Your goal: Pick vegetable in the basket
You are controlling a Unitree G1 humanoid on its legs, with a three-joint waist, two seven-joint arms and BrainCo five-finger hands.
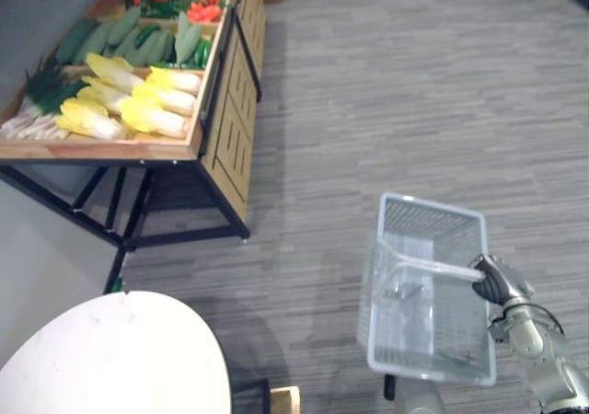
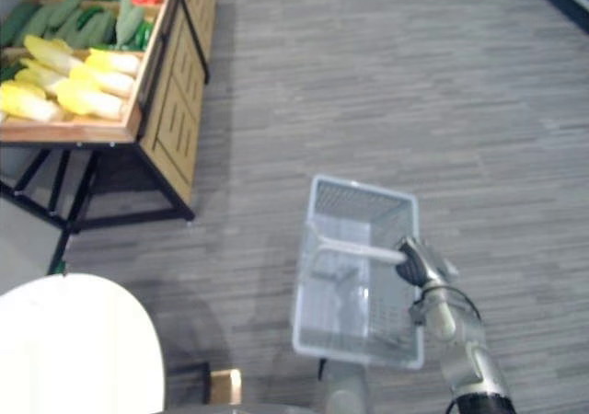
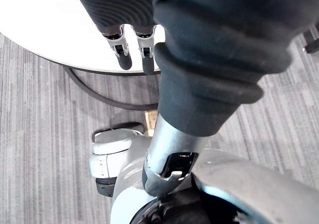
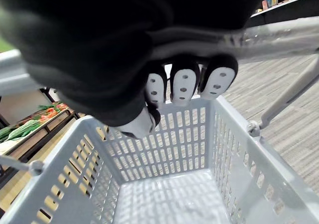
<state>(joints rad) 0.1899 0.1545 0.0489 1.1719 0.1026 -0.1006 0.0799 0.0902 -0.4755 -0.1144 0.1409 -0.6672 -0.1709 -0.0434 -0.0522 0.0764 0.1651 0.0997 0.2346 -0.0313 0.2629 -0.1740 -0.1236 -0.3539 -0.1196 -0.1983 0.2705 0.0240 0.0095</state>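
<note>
My right hand (image 1: 492, 281) is shut on the handle (image 1: 433, 267) of a light grey plastic basket (image 1: 391, 340), held low over the floor on my right. In the right wrist view the fingers (image 4: 184, 87) curl round the handle (image 4: 279, 35), and the basket's slotted walls (image 4: 174, 139) enclose nothing. The vegetables lie in a wooden stand (image 1: 101, 147) at the far left: yellow-white cabbages (image 1: 138, 101), green cucumbers (image 1: 138, 39) and red peppers (image 1: 204, 11). My left hand (image 3: 134, 55) hangs beside a white table with relaxed fingers, holding nothing.
A round white table (image 1: 110, 359) stands at the lower left, with a small wooden block (image 1: 285, 400) by its foot. The stand rests on a black metal frame (image 1: 138, 202) with a slatted wooden side (image 1: 230, 129). Grey floor (image 1: 414, 92) stretches between the stand and the basket.
</note>
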